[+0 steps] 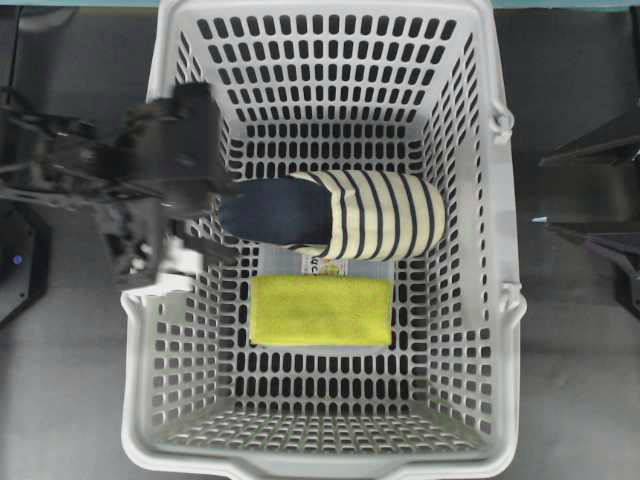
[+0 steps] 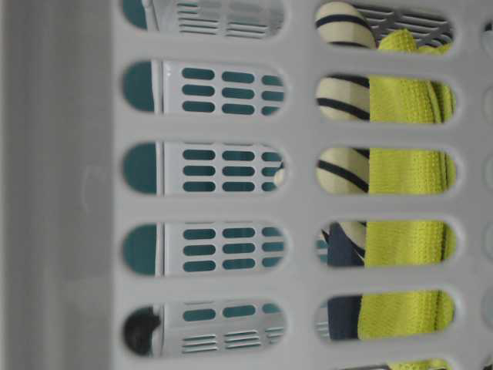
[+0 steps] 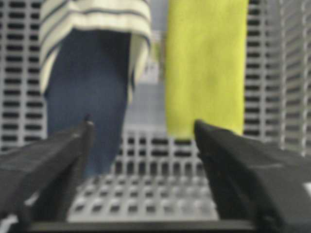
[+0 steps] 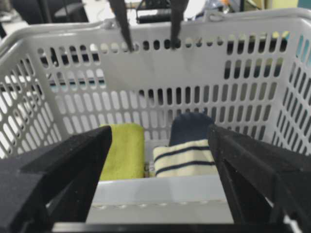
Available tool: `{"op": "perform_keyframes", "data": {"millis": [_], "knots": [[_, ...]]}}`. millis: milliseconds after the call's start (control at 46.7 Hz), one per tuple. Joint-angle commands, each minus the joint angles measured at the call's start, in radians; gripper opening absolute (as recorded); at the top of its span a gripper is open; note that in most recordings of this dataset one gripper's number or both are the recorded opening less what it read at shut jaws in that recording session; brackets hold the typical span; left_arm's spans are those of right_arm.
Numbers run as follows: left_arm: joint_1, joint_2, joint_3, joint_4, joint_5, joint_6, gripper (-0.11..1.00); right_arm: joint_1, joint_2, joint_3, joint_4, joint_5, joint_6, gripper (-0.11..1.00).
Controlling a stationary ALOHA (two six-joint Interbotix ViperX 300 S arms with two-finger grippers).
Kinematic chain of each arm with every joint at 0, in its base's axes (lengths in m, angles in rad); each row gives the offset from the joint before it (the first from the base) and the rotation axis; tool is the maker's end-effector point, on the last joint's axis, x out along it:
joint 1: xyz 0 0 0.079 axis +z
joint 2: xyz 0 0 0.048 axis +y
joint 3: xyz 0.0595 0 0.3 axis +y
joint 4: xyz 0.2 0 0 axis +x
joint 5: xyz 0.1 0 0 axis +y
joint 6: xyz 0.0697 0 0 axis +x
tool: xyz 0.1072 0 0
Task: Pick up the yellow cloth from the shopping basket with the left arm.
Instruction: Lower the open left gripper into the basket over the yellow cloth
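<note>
Two end effectors released, empty | left end effector [image 1: 195, 262] over shopping basket [image 1: 505, 300] left wall | yellow cloth [image 1: 320, 310] flat on basket floor, beside striped slipper [image 1: 335, 215] | right end effector [image 4: 160, 141] outside right rim.

The shopping basket [image 1: 500, 200] is open at the top, so the way in from above is free; its tall lattice walls block any sideways entry. On the floor, the yellow cloth [image 1: 320, 310] lies flat with bare lattice floor on its near side and at both ends, up to the walls. Its far long edge is crowded: the striped slipper [image 1: 385, 215] lies just beside it, parallel, with only a narrow strip between them where a label shows. The left hand [image 1: 205, 255] hangs over the basket's left wall, fingers apart, by the slipper's navy end. The right hand [image 4: 160, 141] is outside the basket, beyond its right wall.
</note>
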Motion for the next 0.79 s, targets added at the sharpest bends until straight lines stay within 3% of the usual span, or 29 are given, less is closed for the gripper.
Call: {"op": "perform_keyframes", "data": {"millis": [0,236,471,771], "knots": [[-0.026,0.061,-0.071,0.003,-0.003,0.003,0.88,-0.002,0.005,-0.025,0.003,-0.009,0.0,0.76],[-0.083,0.285,-0.221,0.003,0.026,0.0,0.83,-0.002,0.005,-0.023,0.003,-0.011,0.002,0.76],[-0.086,0.454,-0.344,0.002,0.14,0.005,0.83,-0.002,0.003,-0.023,0.003,-0.012,0.003,0.76],[-0.097,0.551,-0.357,0.003,0.179,-0.006,0.83,-0.002,-0.006,-0.021,0.003,-0.012,0.006,0.76]]}}
